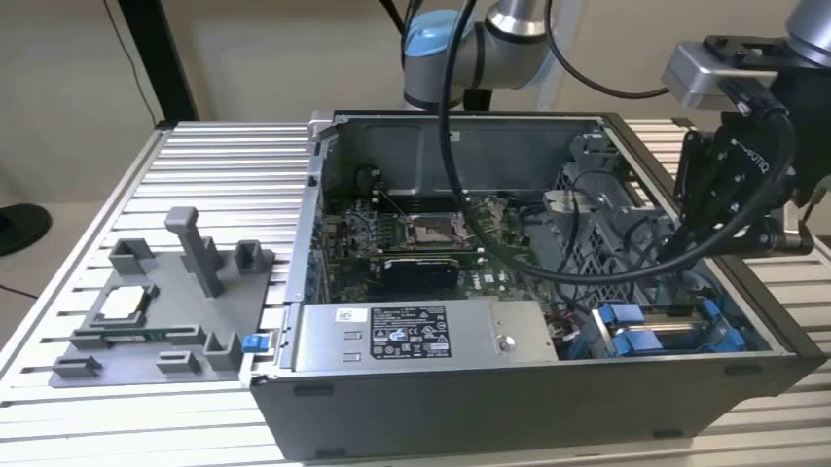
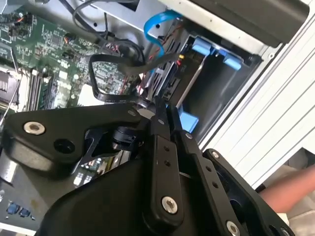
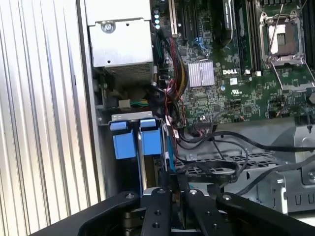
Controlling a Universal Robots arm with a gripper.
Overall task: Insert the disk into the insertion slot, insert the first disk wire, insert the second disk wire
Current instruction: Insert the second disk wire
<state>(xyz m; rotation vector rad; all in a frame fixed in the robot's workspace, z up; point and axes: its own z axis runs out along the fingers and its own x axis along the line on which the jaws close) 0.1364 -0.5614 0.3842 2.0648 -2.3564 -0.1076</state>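
The disk (image 3: 150, 142) stands edge-on in the insertion slot (image 3: 129, 117) at the case's corner, its bright blue frame showing. In the exterior view the slot (image 1: 675, 331) lies at the case's front right, with the arm's wrist (image 1: 734, 165) above it. My gripper (image 2: 158, 105) hangs just over the disk's connector end (image 2: 170, 81). Its black fingers are pressed close together on the end of a black disk wire (image 2: 98, 73) that loops away over the board. In the first wrist view the gripper (image 3: 175, 179) and the wire loop (image 3: 206, 169) sit beside the blue frame.
A grey power-supply box (image 1: 415, 336) fills the case's front, with the green motherboard (image 1: 415, 233) behind it. A blue cable (image 2: 157, 24) arcs above the bay. A grey fixture (image 1: 156, 311) stands on the ribbed table. A person's arm (image 2: 290, 191) is beside the case.
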